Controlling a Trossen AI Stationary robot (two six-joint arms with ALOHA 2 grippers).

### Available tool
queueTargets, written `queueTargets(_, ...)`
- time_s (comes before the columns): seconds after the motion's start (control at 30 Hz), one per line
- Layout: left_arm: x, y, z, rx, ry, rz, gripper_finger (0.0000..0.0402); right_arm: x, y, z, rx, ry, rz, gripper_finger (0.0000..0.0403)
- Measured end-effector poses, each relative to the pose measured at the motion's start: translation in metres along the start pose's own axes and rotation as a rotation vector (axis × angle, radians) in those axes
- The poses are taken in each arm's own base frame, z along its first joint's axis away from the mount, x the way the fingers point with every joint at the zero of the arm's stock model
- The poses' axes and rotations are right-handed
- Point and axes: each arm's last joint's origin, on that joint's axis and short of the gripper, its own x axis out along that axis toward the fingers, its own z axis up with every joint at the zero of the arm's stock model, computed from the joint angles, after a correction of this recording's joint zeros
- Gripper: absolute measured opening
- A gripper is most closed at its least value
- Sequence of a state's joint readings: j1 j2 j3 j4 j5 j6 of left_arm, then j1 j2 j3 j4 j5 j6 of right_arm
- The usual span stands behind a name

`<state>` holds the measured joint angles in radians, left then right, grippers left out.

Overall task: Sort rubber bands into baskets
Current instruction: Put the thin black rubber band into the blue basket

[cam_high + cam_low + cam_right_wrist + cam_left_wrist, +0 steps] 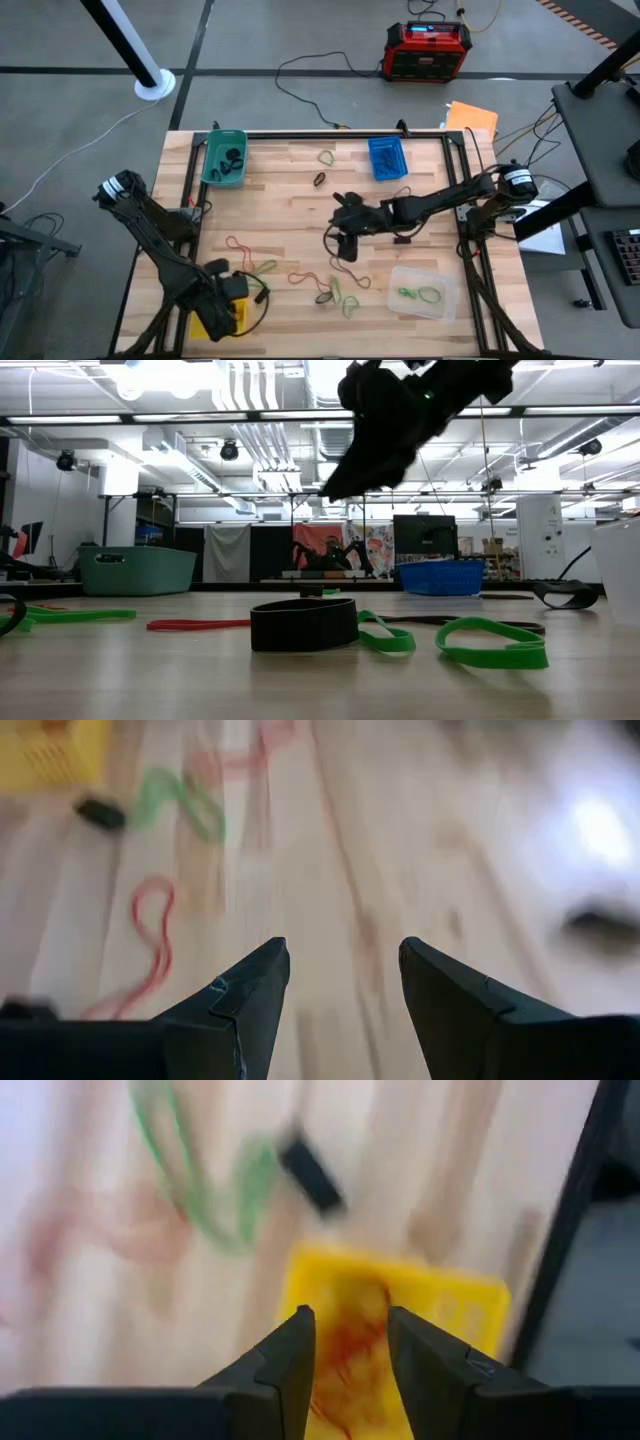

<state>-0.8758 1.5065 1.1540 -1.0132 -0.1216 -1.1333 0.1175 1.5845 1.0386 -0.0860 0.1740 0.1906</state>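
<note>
My left gripper [350, 1350] is open, pointing down over the yellow basket [450, 1305] at the table's near left. Red-orange rubber bands [345, 1345] lie blurred in the basket below the fingers. My right gripper [345, 980] is open with nothing between its fingers, above the bare wood at mid-table [345, 238]. Loose red [240, 250], green [345, 300] and black [325, 295] rubber bands lie flat on the near half of the table. The teal basket [224, 157] holds black bands, and the clear basket [422, 293] holds a green band.
The blue basket [388, 158] stands at the far edge. A green band [326, 156] and a black band [320, 179] lie between it and the teal basket. A black frame rail [330, 133] runs along the table's far edge. A red-and-black box [428, 50] sits on the floor beyond.
</note>
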Motion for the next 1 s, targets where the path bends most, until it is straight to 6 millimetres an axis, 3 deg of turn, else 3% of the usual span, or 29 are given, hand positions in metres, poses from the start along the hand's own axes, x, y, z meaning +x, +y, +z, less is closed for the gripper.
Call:
queueTargets(0.23,-0.028,0.003,0.019,0.281,-0.348,0.242,0.0098,-0.011,0.008,-0.015,0.07,0.265,-0.043,0.0187)
queueTargets(0.53,-0.042,0.024,0.016,0.418,-0.467,0.336,0.0079,-0.033,0.047,-0.013,0.023,0.396,0.058,0.0187)
queueTargets(0.83,-0.057,0.062,0.019,0.424,-0.662,0.232,0.0077,-0.057,0.047,0.012,0.08,0.472,-0.043,0.0187)
queueTargets(1.0,-0.06,0.073,0.029,0.556,-0.83,0.104,0.0077,-0.071,0.039,0.012,0.151,0.584,-0.168,0.0187)
